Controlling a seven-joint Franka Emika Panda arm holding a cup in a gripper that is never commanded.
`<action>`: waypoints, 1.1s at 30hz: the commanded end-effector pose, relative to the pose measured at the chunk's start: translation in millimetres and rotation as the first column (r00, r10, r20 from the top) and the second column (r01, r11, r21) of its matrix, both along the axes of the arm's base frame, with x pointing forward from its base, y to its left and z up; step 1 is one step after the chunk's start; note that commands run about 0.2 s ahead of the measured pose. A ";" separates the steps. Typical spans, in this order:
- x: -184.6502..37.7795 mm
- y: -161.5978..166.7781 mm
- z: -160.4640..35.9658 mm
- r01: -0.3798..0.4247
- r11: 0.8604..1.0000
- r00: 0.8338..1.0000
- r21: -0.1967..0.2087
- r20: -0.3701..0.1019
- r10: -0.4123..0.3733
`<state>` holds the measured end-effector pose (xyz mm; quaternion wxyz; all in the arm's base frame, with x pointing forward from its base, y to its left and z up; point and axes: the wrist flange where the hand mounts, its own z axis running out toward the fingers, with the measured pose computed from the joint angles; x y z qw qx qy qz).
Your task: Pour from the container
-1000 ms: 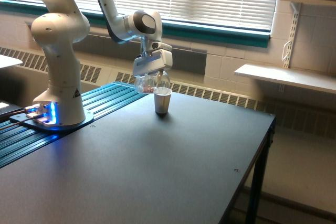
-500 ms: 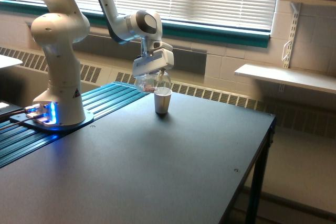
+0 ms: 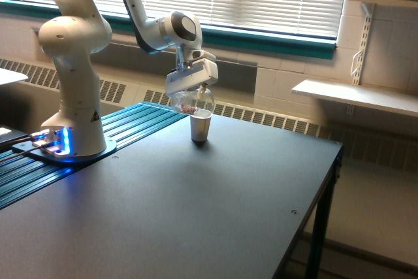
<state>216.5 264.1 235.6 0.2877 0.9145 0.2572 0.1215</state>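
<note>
Over the last second the pincer (image 3: 190, 83), gripping the clear container (image 3: 191, 100), has risen slightly above the white cup (image 3: 200, 127), with the pour still going on.

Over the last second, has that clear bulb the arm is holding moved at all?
Yes, slightly. The container has crept up and toward the exterior view's right, judged against the white cup standing on the table.

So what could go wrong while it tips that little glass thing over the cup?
The container hangs tilted just above the white cup, whose mouth is narrow, so the pinkish bits could miss and scatter on the dark table. The two look very close, so a further tilt might nudge the light cup over. The gripper holds a rounded, smooth body, which might slip.
</note>
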 end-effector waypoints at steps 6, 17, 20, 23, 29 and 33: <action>-9.7 9.6 -1.0 -0.080 0.995 0.996 -0.057 0.036 0.082; -16.6 16.2 -0.6 -0.164 0.982 0.984 -0.088 0.051 0.169; -15.2 14.6 -0.9 -0.164 0.982 0.984 -0.097 0.052 0.170; -14.1 14.0 -1.7 -0.168 0.981 0.984 -0.100 0.050 0.173; -9.6 12.4 -3.0 -0.161 0.981 0.985 -0.110 0.043 0.166; -6.4 11.2 -4.7 -0.154 0.982 0.987 -0.113 0.034 0.159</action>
